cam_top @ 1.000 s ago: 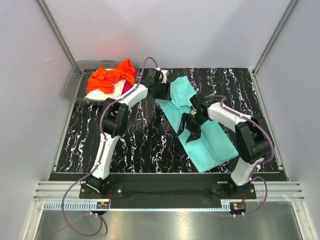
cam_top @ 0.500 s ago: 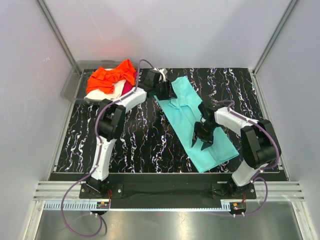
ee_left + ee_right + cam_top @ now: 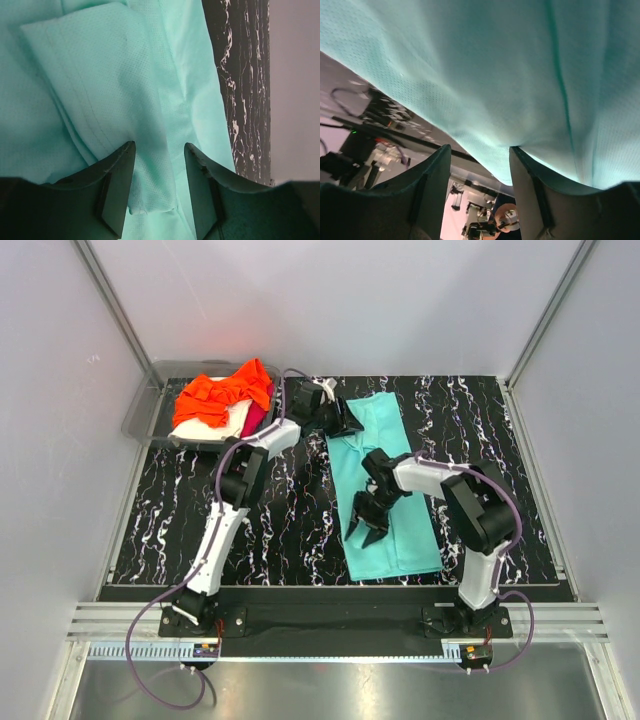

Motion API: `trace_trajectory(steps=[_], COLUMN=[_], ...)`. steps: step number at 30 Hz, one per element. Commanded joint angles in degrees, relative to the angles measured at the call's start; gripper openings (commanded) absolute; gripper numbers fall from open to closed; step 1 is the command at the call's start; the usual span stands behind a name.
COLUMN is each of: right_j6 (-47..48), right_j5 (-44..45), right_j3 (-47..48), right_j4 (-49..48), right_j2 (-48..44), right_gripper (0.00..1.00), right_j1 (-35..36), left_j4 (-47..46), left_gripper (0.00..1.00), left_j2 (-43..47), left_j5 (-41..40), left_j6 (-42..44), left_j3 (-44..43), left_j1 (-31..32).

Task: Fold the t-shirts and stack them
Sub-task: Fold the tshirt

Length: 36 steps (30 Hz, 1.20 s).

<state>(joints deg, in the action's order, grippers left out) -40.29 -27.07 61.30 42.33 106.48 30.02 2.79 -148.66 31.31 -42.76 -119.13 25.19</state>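
A turquoise-teal t-shirt (image 3: 405, 530) lies lengthwise on the black marbled table, right of centre. My left gripper (image 3: 345, 423) is at its far left corner. In the left wrist view (image 3: 159, 150) the jaws stand apart over a folded edge of teal cloth (image 3: 100, 75), not pinching it. My right gripper (image 3: 362, 525) is at the shirt's left edge. In the right wrist view (image 3: 480, 152) it is open, with its fingers over teal cloth (image 3: 485, 65) that lies on the table. Orange (image 3: 220, 392), cream-white (image 3: 235, 420) and magenta-red (image 3: 256, 412) shirts lie heaped at the far left.
The heap of shirts sits on a grey plastic tray (image 3: 140, 418) at the table's far left corner. White enclosure walls stand on three sides. The arm bases are bolted at the near edge.
My right gripper has swept left, and the shirt's near part has swung with it from a diagonal to nearly straight towards me. My left gripper has shifted slightly right at the far corner.
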Motion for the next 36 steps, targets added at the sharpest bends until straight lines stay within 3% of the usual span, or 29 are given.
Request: trace_trajectory(steps=[1, 9, 18, 23, 27, 36], right_j6=[-5.0, -3.0, 6.2, 8.0, 9.8, 12.3], right_j5=[-4.6, -4.7, 7.6, 9.6, 9.1, 8.3], right_j3=[5.9, 13.5, 8.8, 2.3, -2.2, -2.4], right_j4=[-7.6, -5.5, 7.2, 9.4, 10.1, 12.6], right_j2=[3.6, 2.1, -10.8, -19.3, -23.1, -22.3], right_gripper=[0.58, 0.64, 0.79, 0.80, 0.80, 0.81], right_j1=[1.8, 1.5, -2.9, -10.0, -16.5, -21.1], left_j4=[-4.5, 0.4, 3.0, -7.8, -7.3, -5.4], left_gripper=[0.51, 0.55, 0.55, 0.53, 0.52, 0.54], left_j2=[-0.9, 7.8, 19.3, 23.3, 18.2, 3.6], left_j5=[2.4, 2.1, -1.1, -4.8, -3.5, -2.7], left_j6=[-1.0, 2.2, 4.2, -2.8, -4.1, -5.8], left_j3=[-3.9, -2.7, 11.6, 23.4, 20.0, 3.7], left_j1=[-1.1, -3.6, -1.8, 0.6, 2.1, 1.9])
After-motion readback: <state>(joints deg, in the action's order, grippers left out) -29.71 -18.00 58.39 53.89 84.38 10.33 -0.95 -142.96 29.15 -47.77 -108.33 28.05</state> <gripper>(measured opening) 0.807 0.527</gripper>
